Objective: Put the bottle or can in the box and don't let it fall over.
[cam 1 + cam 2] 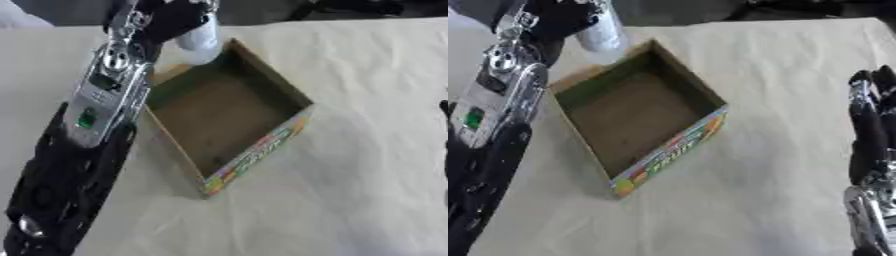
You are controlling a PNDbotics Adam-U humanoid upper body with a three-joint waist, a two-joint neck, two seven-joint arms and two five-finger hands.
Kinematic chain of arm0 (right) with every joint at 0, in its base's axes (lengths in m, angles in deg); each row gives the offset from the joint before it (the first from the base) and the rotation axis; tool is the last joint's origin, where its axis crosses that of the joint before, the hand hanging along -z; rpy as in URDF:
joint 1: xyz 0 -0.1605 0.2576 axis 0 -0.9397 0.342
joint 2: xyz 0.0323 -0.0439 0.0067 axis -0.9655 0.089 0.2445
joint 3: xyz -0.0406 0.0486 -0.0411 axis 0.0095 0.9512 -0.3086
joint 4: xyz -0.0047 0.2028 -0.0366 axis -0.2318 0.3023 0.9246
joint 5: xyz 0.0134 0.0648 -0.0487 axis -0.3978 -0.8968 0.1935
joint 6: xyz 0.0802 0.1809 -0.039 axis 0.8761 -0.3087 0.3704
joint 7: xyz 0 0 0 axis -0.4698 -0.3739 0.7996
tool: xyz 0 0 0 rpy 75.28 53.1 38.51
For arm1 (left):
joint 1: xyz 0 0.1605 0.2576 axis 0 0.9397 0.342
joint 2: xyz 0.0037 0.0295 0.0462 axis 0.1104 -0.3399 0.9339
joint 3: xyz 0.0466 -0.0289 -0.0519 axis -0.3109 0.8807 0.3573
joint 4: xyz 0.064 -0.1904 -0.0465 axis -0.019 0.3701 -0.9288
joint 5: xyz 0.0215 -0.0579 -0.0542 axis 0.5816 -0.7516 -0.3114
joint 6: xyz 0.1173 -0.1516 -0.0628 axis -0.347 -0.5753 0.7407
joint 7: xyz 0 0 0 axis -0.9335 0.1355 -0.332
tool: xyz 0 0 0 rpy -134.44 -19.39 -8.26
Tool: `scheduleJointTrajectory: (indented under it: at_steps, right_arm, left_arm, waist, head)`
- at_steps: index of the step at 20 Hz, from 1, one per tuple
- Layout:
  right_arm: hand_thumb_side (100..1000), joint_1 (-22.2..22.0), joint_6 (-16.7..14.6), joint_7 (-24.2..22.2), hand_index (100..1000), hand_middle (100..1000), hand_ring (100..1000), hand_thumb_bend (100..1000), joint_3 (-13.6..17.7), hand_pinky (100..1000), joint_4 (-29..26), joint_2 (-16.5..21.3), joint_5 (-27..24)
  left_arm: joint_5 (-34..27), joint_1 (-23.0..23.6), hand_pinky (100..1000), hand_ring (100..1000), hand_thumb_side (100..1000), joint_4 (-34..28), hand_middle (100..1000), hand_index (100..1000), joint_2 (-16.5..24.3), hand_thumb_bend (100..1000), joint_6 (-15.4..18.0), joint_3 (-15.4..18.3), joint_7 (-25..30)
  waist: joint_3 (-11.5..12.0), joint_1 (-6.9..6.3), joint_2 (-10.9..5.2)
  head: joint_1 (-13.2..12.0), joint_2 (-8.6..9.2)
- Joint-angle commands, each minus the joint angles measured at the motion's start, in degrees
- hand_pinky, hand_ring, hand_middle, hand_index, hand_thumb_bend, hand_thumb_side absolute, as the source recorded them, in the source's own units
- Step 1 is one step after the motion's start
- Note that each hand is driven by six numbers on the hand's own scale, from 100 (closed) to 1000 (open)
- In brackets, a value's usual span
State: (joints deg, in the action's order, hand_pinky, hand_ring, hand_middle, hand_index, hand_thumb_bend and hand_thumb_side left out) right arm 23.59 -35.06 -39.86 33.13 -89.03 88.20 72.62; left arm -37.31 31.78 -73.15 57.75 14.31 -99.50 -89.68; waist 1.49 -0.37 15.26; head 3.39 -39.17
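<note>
An open cardboard box (262,85) with a colourful printed side stands at the middle of the cloth-covered table; its brown floor is bare. My left hand (171,17) is at the top left, above the box's far corner, with its fingers curled round a pale bottle or can (202,42). The pale container hangs about upright, just over the box's far rim. At the right edge my right hand (870,120) rests with straight fingers pointing up, holding nothing.
My left forearm (96,110), silver and black, runs from the lower left up along the box's left side. A cream cloth (367,165) covers the table. Dark shapes lie along the far edge.
</note>
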Motion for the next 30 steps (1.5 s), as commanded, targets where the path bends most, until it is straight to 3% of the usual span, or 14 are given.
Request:
scheduleJointTrajectory:
  at_steps: [1,12,17,18,20,21,22,23,24,25,26,30]
  right_arm:
    - [523,0.4,-0.2,0.4,1000,1000,1000,100,0.7,1000,-0.3,1.7,-0.4]
    - [530,0.7,-0.3,1.1,1000,1000,1000,100,1.4,1000,1.4,1.5,-1.1]
    - [560,0.9,-0.4,2.9,1000,1000,1000,100,2.8,1000,4.8,1.5,-1.1]
    - [568,0.9,-0.5,3.2,1000,1000,1000,100,2.9,1000,5.6,1.5,-1.3]
    - [578,1.0,-0.7,3.7,1000,1000,1000,100,3.2,1000,7.0,1.5,-1.6]
    - [580,1.0,-0.9,3.9,1000,1000,1000,100,3.3,1000,7.5,1.5,-1.7]
    - [592,1.0,-1.0,4.1,1000,1000,1000,100,3.5,1000,7.9,1.4,-1.8]
    - [598,1.0,-1.1,4.4,1000,1000,1000,100,3.7,1000,8.3,1.4,-1.9]
    - [605,1.0,-1.2,4.7,1000,1000,1000,100,3.8,1000,8.6,1.4,-2.1]
    - [605,1.0,-1.4,4.9,1000,1000,1000,100,3.9,1000,8.8,1.3,-2.2]
    - [605,0.9,-1.5,5.2,1000,1000,1000,100,4.1,1000,9.0,1.3,-2.3]
    - [594,0.7,-1.9,5.8,1000,1000,1000,100,4.5,1000,8.9,1.4,-2.7]
  left_arm:
    - [-0.7,-0.2,1000,701,100,-1.1,728,110,-0.5,100,-0.6,-0.3,-0.4]
    - [1.0,3.9,1000,709,100,1.0,744,160,-4.2,100,-0.9,-1.7,-0.4]
    - [3.5,6.0,1000,717,100,2.1,761,214,-4.9,120,2.6,-1.8,-2.2]
    - [3.8,6.2,1000,723,100,2.4,768,255,-4.9,261,3.2,-2.0,-2.2]
    - [4.5,6.5,1000,734,100,2.9,793,368,-5.0,424,4.3,-2.1,-1.7]
    - [4.9,6.7,1000,735,100,3.1,797,385,-5.0,451,4.9,-2.2,-1.5]
    - [5.4,6.8,1000,744,100,3.2,813,471,-5.0,593,5.5,-2.2,-1.4]
    - [6.0,7.0,1000,750,100,3.1,819,506,-5.0,646,6.2,-2.2,-1.4]
    - [6.8,7.1,1000,762,100,2.8,829,572,-4.9,771,7.1,-2.2,-1.5]
    - [7.7,7.2,1000,764,100,2.5,832,594,-4.8,799,8.0,-2.3,-1.6]
    - [8.5,7.3,1000,771,149,2.2,840,666,-4.8,883,8.8,-2.3,-1.6]
    - [10.2,7.6,1000,777,169,2.1,849,738,-4.7,938,10.4,-2.3,-1.6]
  waist:
    - [0.1,0.05,-1.51]
    - [0.6,0.33,-1.24]
    - [1.0,0.31,-1.13]
    - [1.1,0.30,-1.11]
    - [1.1,0.30,-1.08]
    - [1.1,0.30,-1.07]
    - [1.2,0.29,-1.06]
    - [1.2,0.28,-1.05]
    - [1.2,0.28,-1.05]
    - [1.3,0.27,-1.05]
    - [1.3,0.27,-1.07]
    - [1.3,0.43,-1.16]
  head:
    - [0.5,-0.36]
    - [1.1,0.06]
    - [1.7,0.19]
    - [1.7,0.25]
    - [1.9,0.26]
    - [1.9,0.26]
    - [2.0,0.28]
    - [2.0,0.29]
    - [2.1,0.25]
    - [2.2,0.18]
    - [2.2,0.09]
    - [2.3,0.10]
